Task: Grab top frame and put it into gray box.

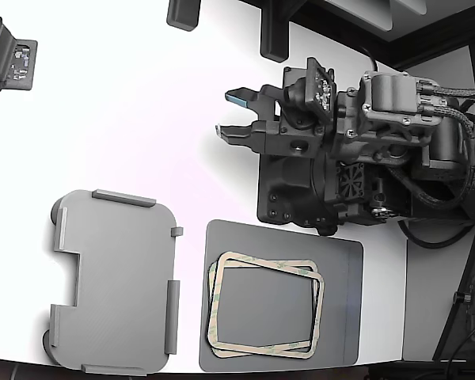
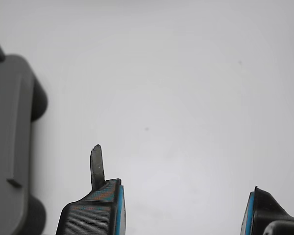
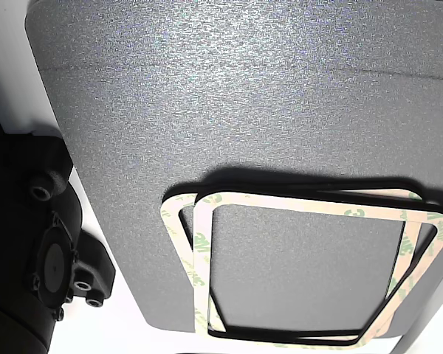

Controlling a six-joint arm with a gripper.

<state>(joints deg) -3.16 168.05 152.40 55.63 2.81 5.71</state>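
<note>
Exterior view: gripper parked above bare white counter, fingers spread apart and empty, well apart from both task items. Two beige frames stacked, slightly skewed, on dark gray mat near counter's front edge; top frame rotated a little against lower frame, so corners do not line up. Gray box just beside mat on the exterior view's left, empty, strip tabs along its edges, notched cutout on its far-from-mat side. Wrist view: fingers released, wide gap, nothing between; only plain counter below, rounded end of gray box at picture's margin. No frame in sight here. Other view: close on mat; top frame overlapping lower frame, greenish mottling visible, dark shadow along the far edges suggesting a slight lift off mat. Step in hand, judged: approach, not yet begun. For a clean pick: descend over a corner where top frame overhangs lower one, pinch one thin side only, lift slowly and flat to avoid dragging lower frame along. Frame looks thin and probably flexible; sagging likely.
</note>
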